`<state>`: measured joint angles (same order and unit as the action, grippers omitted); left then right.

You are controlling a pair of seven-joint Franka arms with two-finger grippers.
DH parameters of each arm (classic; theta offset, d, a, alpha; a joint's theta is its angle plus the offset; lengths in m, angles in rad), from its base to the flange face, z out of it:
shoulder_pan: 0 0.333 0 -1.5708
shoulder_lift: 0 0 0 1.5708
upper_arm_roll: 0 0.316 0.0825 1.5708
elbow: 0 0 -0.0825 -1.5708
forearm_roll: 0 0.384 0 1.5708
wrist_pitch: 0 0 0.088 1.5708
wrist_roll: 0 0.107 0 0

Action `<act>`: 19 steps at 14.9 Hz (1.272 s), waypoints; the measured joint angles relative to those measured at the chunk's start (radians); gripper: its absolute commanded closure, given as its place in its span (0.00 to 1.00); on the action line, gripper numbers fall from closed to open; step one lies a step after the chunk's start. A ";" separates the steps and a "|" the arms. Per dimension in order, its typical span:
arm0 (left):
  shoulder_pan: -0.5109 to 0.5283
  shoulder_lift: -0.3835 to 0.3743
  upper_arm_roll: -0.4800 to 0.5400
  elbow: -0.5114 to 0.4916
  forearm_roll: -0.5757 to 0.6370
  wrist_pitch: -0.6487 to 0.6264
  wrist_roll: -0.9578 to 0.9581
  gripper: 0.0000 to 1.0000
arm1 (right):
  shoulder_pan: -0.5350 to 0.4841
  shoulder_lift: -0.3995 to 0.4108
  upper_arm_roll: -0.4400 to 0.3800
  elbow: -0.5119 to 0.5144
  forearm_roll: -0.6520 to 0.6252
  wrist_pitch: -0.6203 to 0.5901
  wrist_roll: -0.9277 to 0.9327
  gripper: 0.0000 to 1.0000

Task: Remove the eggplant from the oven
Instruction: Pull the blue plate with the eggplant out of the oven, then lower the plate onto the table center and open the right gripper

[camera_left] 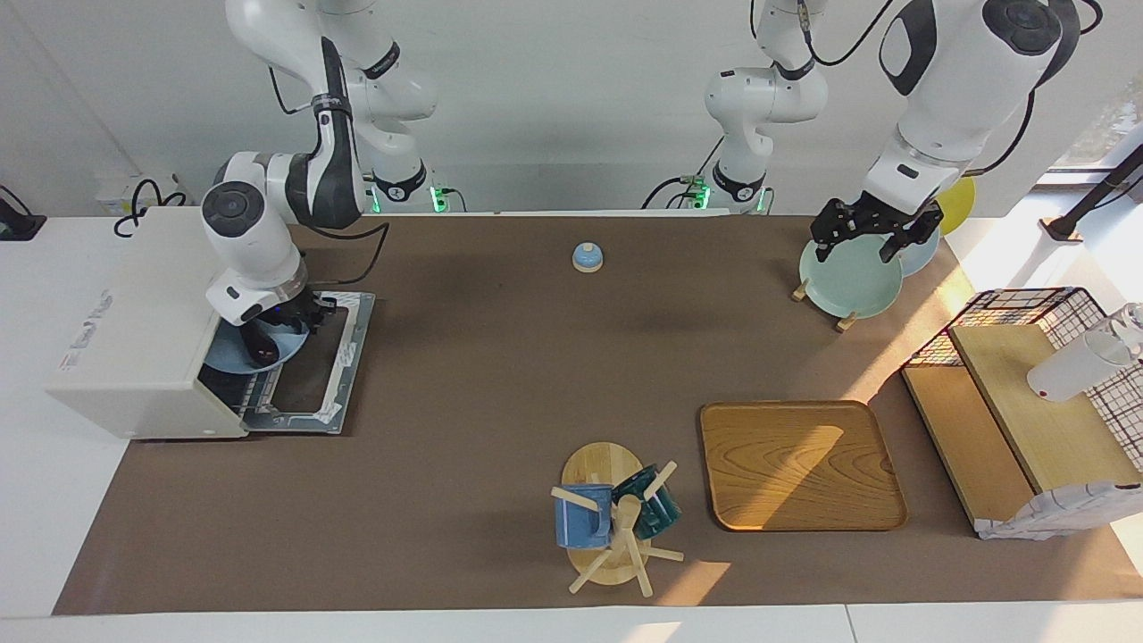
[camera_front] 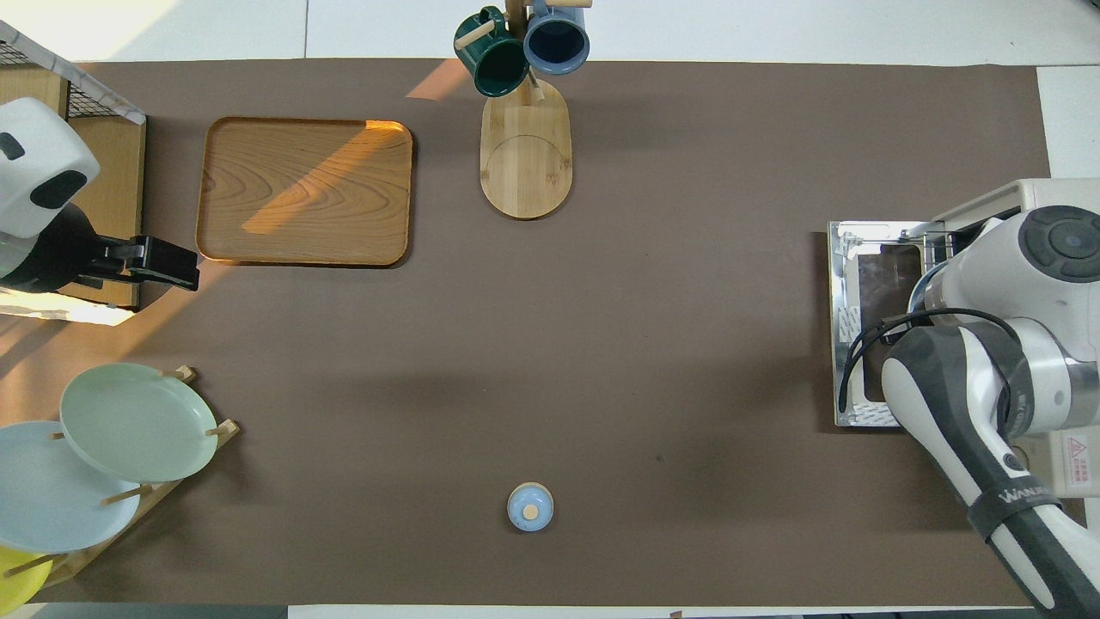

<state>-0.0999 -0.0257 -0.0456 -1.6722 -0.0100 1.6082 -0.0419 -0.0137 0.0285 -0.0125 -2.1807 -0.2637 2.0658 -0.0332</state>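
Note:
The cream-white oven [camera_left: 134,304] stands at the right arm's end of the table, its door [camera_left: 312,375] dropped flat on the brown mat; it also shows in the overhead view [camera_front: 1053,196]. A pale blue plate [camera_left: 223,359] sits in the oven's mouth. My right gripper [camera_left: 268,344] reaches down into that mouth over the plate. A dark shape [camera_left: 259,351] under it may be the eggplant; I cannot separate it from the fingers. In the overhead view the right arm hides the gripper. My left gripper [camera_left: 862,243] hangs open and empty between the plate rack and the wooden tray, waiting.
A plate rack [camera_left: 848,279] with green, blue and yellow plates stands near the left arm. A small blue bell [camera_left: 587,257] sits mid-table. A wooden tray [camera_left: 799,464], a mug tree [camera_left: 612,522] and a wire-and-wood shelf [camera_left: 1027,393] lie farther from the robots.

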 measured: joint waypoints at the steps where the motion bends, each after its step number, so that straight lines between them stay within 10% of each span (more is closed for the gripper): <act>1: 0.000 0.000 0.000 0.000 0.000 0.000 0.000 0.00 | 0.011 -0.004 0.004 0.000 -0.003 0.000 0.000 1.00; 11: 0.000 0.000 0.000 0.000 0.000 0.000 0.000 0.00 | 0.377 0.047 0.027 0.140 -0.001 -0.071 0.347 1.00; 19: 0.000 0.000 0.000 0.000 0.000 0.000 0.000 0.00 | 0.660 0.444 0.029 0.576 0.109 -0.090 0.761 1.00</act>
<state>-0.0999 -0.0257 -0.0456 -1.6722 -0.0100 1.6082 -0.0419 0.6460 0.4721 0.0169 -1.6051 -0.1547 1.9755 0.7280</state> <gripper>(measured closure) 0.000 0.974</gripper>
